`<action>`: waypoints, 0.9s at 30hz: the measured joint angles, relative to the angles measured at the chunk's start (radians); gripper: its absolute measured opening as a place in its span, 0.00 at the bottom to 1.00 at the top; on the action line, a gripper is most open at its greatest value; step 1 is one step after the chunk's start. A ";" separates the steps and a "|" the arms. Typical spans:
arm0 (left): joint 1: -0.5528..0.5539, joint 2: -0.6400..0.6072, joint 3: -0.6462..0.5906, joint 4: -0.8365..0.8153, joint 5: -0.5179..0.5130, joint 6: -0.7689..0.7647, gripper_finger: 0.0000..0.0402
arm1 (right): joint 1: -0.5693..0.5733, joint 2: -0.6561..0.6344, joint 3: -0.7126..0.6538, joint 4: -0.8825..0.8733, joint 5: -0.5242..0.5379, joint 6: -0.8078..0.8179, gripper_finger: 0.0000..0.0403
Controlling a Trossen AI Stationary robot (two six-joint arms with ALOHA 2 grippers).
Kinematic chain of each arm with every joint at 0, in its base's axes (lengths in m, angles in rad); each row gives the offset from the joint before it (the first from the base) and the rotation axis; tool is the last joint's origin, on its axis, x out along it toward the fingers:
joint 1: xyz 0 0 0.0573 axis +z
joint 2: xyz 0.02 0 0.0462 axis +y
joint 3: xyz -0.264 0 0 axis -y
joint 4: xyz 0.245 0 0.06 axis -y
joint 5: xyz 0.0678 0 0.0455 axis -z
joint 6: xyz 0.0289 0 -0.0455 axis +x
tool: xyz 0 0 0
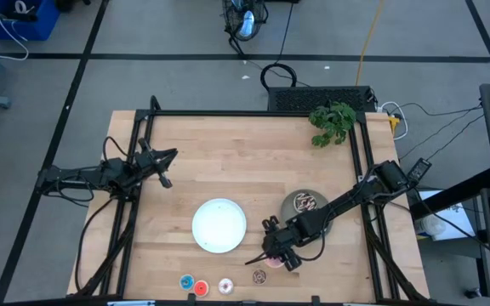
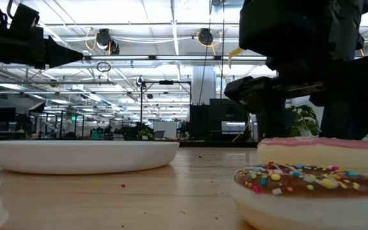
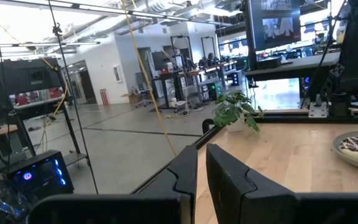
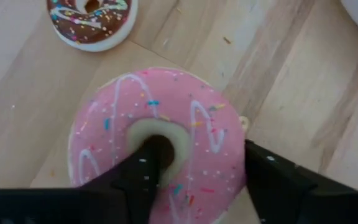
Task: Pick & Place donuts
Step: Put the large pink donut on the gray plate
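The pink donut (image 4: 160, 143) with white icing lines lies flat on the wood near the table's front edge, also seen in the high view as the pink donut (image 1: 278, 261). My right gripper (image 4: 204, 168) is open right over it, one finger in its hole and the other beyond its outer rim. A chocolate-sprinkled donut (image 4: 92, 18) lies flat close by. Three mini donuts, blue (image 1: 186, 281), red (image 1: 201, 288) and white (image 1: 225, 286), sit along the front edge. My left gripper (image 1: 167, 161) waits shut above the table's left side. My right gripper comes at the pink donut from above, pointing down. One fingertip (image 4: 146, 155) stands in the donut's hole (image 4: 165, 148), the other (image 4: 266, 177) just outside the rim (image 4: 238, 155). Whether either finger touches it, I cannot tell. The donut lies flat on the table.
A white plate (image 1: 219, 225) sits at the table's middle front, left of the right gripper. A grey plate (image 1: 304, 204) behind the gripper holds a dark striped donut. A green plant (image 1: 332, 123) stands at the far right edge. Black frame rails run along both sides.
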 joint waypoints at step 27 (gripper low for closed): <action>0.000 0.000 0.000 -0.008 0.000 0.000 0.10 | -0.008 -0.046 0.592 -0.736 -0.010 0.031 0.04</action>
